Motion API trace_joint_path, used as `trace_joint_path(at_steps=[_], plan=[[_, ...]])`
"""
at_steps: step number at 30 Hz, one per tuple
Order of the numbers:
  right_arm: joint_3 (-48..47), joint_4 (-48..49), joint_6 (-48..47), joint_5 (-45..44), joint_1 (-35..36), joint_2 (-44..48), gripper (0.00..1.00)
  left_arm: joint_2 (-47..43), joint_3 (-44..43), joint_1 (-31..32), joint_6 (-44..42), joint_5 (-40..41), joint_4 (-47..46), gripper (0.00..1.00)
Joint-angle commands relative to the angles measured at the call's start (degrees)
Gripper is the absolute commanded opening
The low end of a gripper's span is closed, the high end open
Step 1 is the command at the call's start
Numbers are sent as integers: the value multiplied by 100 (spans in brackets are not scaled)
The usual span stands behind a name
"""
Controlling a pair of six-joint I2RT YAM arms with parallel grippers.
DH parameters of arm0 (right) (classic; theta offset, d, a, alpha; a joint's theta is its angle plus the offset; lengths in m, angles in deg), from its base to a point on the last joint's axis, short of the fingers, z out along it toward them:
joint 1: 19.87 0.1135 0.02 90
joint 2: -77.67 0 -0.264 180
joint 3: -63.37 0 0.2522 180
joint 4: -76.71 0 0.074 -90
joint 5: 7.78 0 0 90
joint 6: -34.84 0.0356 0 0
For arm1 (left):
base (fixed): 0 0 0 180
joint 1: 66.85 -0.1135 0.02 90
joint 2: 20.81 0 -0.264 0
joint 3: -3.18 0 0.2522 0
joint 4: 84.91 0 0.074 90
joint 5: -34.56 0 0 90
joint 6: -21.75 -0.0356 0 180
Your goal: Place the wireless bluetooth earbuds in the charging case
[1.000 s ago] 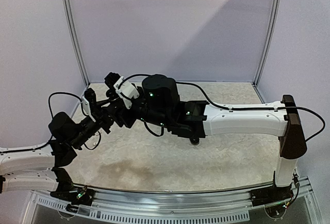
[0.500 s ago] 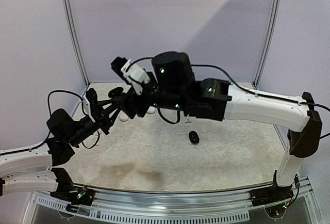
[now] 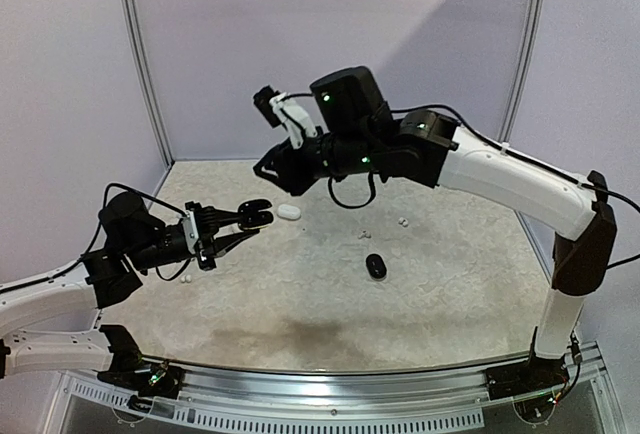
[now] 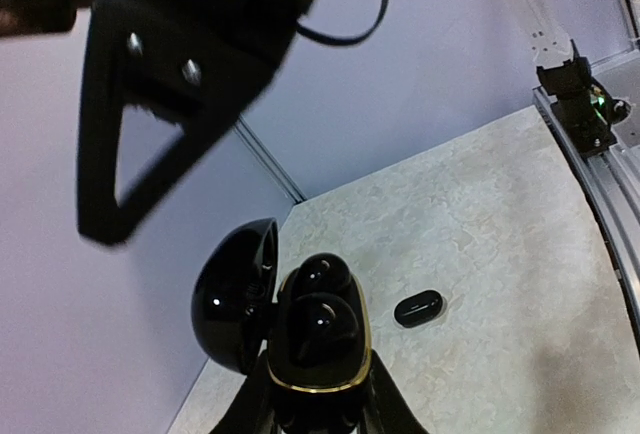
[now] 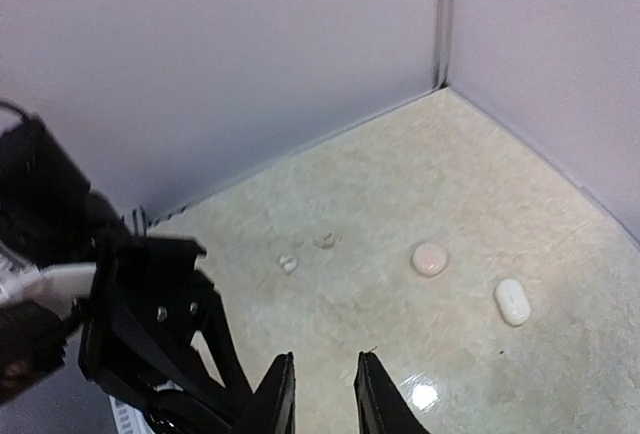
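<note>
My left gripper (image 4: 320,409) is shut on an open black charging case (image 4: 318,354) with a gold rim, its lid (image 4: 232,304) swung out to the left. Two glossy black earbuds (image 4: 320,324) sit in its wells. In the top view the case (image 3: 254,218) hangs above the table's left side. My right gripper (image 3: 268,168) hovers higher, up and to the right of the case. Its fingers (image 5: 278,394) stand a narrow gap apart with nothing between them. Small white earbuds (image 3: 367,233) lie loose on the table, seen too from the right wrist (image 5: 288,264).
A closed black case (image 3: 376,266) lies mid-table, also in the left wrist view (image 4: 418,308). A white case (image 3: 289,212) lies just right of the held case. Another white earbud (image 3: 403,222) lies further right. Walls close off the back and both sides.
The right arm has risen up and away from the case and its jaws have narrowed. The left gripper has swung down to the right, still holding the open case.
</note>
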Motion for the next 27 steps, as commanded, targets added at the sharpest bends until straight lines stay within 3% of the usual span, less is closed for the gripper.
trace_joint_path(at_steps=[1,7,10,14,18,22,27], plan=[[232,-440,-76,923,196,-195,22,126,-192,0,-350,-213,342,0],[1362,-140,-260,453,338,461,22,165,-304,1,34,14,393,0],[1887,-8,-112,-43,338,871,30,130,-285,2,222,-53,437,0],[2529,216,-349,-581,298,1468,61,24,-300,-12,1366,-390,531,0],[3208,1088,-1056,729,284,1967,82,8,-210,-75,3185,-1141,116,0],[3320,1756,-1359,1571,283,1913,84,34,-141,-63,4498,-1477,-470,0],[2682,1587,-1317,1856,279,1373,77,-27,-160,-60,4537,-1531,-497,0]])
